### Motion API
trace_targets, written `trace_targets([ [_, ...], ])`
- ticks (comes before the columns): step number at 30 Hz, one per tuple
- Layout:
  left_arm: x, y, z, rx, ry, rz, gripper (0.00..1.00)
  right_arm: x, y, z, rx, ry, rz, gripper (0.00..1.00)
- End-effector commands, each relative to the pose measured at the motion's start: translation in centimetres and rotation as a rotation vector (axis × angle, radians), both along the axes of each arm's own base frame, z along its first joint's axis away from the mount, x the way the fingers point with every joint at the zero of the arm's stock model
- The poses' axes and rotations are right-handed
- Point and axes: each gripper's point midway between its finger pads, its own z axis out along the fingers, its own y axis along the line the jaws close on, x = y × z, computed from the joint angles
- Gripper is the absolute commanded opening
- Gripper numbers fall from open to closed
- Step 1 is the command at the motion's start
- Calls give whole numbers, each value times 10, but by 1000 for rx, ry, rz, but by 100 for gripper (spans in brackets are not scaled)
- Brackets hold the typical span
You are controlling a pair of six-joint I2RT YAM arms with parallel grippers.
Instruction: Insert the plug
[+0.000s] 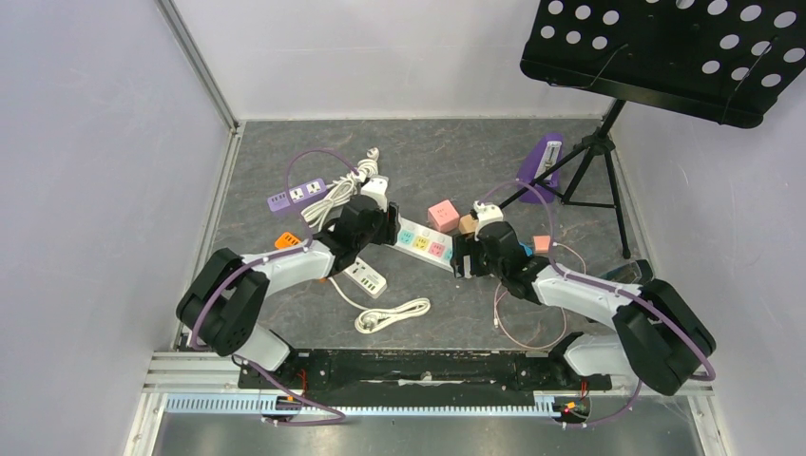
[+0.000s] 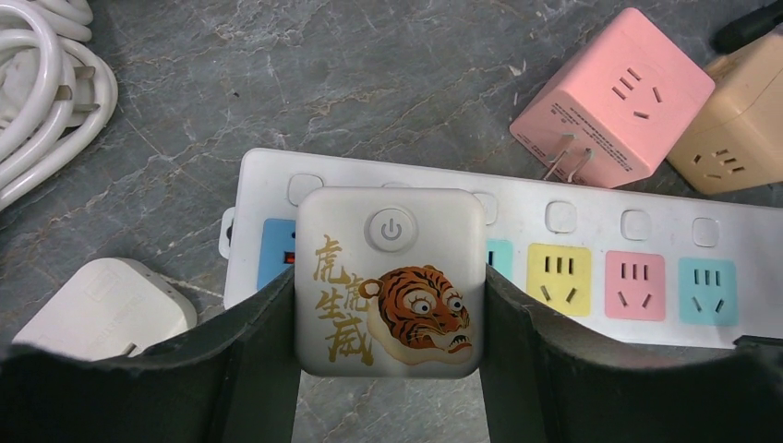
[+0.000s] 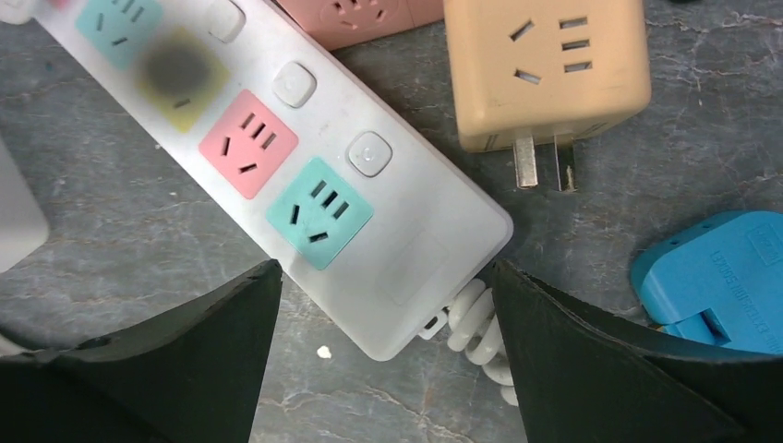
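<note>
We see the left end effector (image 2: pixel 390 314) clenched on a cream rounded-square plastic plug (image 2: pixel 390 277), which bears an orange tiger, gold characters and a round power button; the two dark fingers (image 2: pixel 249 360) press against its left and right sides. The plug sits over the long white plastic power strip (image 2: pixel 598 226) that lies on the grey marbled bench (image 2: pixel 323 74). It covers the stretch between a blue socket at the strip's left end and a sliver of teal socket on its other side. We cannot tell whether its pins are in a socket. Further along the strip, yellow, pink and teal sockets stand uncovered, each with a small white button above it. In the overhead view the two arms meet over this strip, the left one at one end and the right one at the other. The right end effector (image 3: pixel 386 305) is released, its fingers (image 3: pixel 185 360) spread wide on either side of the strip's cord end (image 3: pixel 406 249); we cannot tell whether they touch it. Just beyond the strip lie a pink cube adapter (image 2: pixel 614 97) and a tan cube adapter (image 3: pixel 545 74), touching each other, the tan one with two metal pins pointing at the right wrist camera. A blue plastic plug (image 3: pixel 720 277) lies near the right finger, and a coiled white cable (image 2: pixel 46 92) and a small white adapter (image 2: pixel 102 309) lie to the left of the strip.
</note>
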Motion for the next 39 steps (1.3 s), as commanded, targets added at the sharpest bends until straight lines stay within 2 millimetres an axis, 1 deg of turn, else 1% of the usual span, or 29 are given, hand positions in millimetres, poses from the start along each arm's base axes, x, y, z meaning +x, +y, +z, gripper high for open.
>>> trace_targets([
  [1,-66,24,-90,109,351,58,2,15,-2,-1,-27,-52,-36,85],
  [5,-71,33,-100,175,400,103,2,11,-3,-15,-48,-13,-42,84],
  [8,-71,39,-106,272,424,122,2,9,-4,-22,-55,6,-55,83],
  [10,-72,42,-107,324,425,132,2,9,-6,-23,-58,13,-68,83],
  [13,-75,45,-112,333,428,147,2,10,-5,-23,-48,16,-76,83],
  [16,-79,46,-120,352,430,149,2,10,-4,-23,-43,23,-84,83],
  [17,-80,47,-124,383,432,150,2,9,-3,-23,-43,28,-83,83],
  [20,-78,46,-122,503,421,146,2,8,-4,-25,-46,43,-90,83],
  [21,-78,46,-123,515,423,148,2,7,-5,-26,-48,48,-95,83],
  [23,-82,45,-129,488,434,157,2,6,-6,-26,-41,49,-100,83],
  [24,-85,41,-132,452,444,157,2,5,-6,-25,-37,49,-103,83],
  [28,-107,33,-153,309,510,164,2,5,-5,-20,-18,44,-104,83],
  [29,-109,29,-155,264,512,162,2,5,-4,-19,-13,41,-103,83],
  [31,-116,31,-160,232,521,174,2,4,-4,-17,-8,37,-101,83],
  [32,-114,29,-160,208,503,176,2,4,-4,-16,-7,35,-102,83],
  [39,-107,38,-155,200,399,186,2,2,-4,-14,12,40,-108,83],
])
